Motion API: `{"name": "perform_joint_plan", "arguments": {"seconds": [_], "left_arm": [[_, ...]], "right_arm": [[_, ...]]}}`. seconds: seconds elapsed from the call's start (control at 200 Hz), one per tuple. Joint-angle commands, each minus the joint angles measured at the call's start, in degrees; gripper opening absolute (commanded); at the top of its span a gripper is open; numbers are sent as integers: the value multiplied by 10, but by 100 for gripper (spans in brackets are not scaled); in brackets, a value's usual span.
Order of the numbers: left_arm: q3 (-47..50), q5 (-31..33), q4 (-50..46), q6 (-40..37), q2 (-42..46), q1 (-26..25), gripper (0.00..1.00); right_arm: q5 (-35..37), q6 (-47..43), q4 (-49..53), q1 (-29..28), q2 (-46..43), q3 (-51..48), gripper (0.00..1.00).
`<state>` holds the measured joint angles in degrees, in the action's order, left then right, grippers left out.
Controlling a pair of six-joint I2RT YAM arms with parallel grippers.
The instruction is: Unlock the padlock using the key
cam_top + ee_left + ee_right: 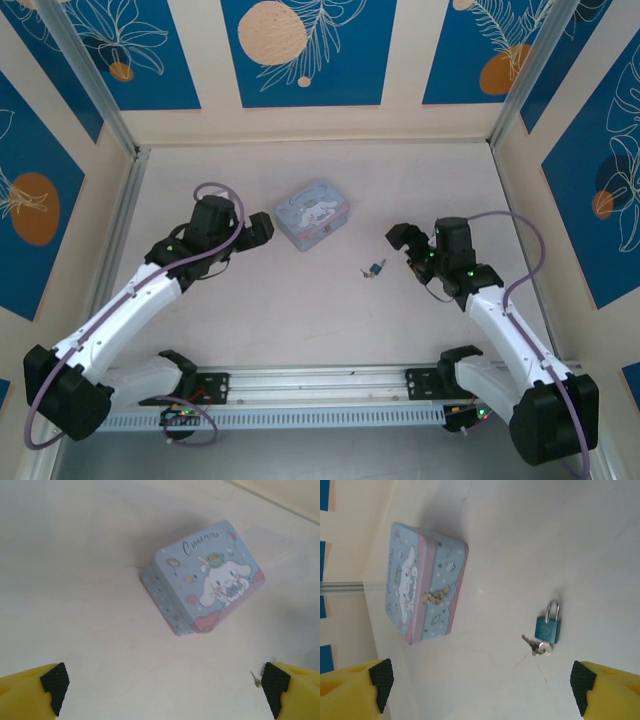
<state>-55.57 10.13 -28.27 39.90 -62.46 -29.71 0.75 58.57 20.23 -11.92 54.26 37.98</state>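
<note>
- This looks like a robot lab, inside a small test booth.
- A left robot arm (pixel 120 310) and a right robot arm (pixel 505 325), both white and black, are bolted to a metal rail (pixel 320 383) at the near edge of a pale counter (pixel 320 320).
- Flat walls (pixel 300 50) with blue leaf pictures and orange circles close in three sides.
- Shiny metal posts (pixel 88 75) stand in the corners.

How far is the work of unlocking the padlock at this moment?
All looks done: the padlock lies unlocked on the table, the key at its base. In hand: nothing; the left gripper and the right gripper are open. Left: only draw the arms back.
</note>
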Motion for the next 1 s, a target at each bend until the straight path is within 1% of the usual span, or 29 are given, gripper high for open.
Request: {"name": "perform_joint_plan", "arguments": {"seconds": [0.0, 0.085, 0.13, 0.145, 0.165, 0.21, 0.27, 0.35, 0.4, 0.44, 0.51, 0.71, 0.865, 0.995], "left_arm": [[23, 104, -4, -57, 35, 9, 100], [50, 162, 32, -101, 62, 10, 100], [63, 199, 49, -123, 73, 11, 100], [68, 212, 55, -131, 77, 11, 100], [75, 226, 66, -145, 82, 11, 100], [94, 256, 99, -182, 90, 11, 100], [128, 275, 165, -245, 103, 12, 100], [164, 316, 237, -312, 103, 18, 100], [176, 316, 263, -347, 95, 33, 100], [182, 314, 277, -358, 86, 50, 100], [193, 305, 303, -366, 66, 79, 100], [235, 285, 381, -346, -6, 139, 100], [276, 261, 461, -326, -65, 171, 100], [297, 245, 525, -323, -120, 188, 100]], "right_arm": [[68, -77, 94, 5, 27, 55, 94], [115, -88, 97, 5, 39, 68, 94], [156, -91, 84, 6, 38, 65, 97], [170, -95, 75, 7, 36, 62, 100], [182, -99, 66, 6, 34, 58, 100], [219, -109, 44, 6, 29, 49, 100], [272, -120, 20, 7, 24, 41, 100], [326, -177, -17, 7, 25, 35, 99], [369, -214, -31, 8, 34, 37, 100], [394, -235, -43, 11, 42, 38, 100], [418, -271, -69, 20, 60, 33, 100], [412, -302, -139, 50, 114, 8, 100], [419, -311, -199, 66, 177, -21, 100], [449, -311, -268, 63, 236, -42, 100]]}}
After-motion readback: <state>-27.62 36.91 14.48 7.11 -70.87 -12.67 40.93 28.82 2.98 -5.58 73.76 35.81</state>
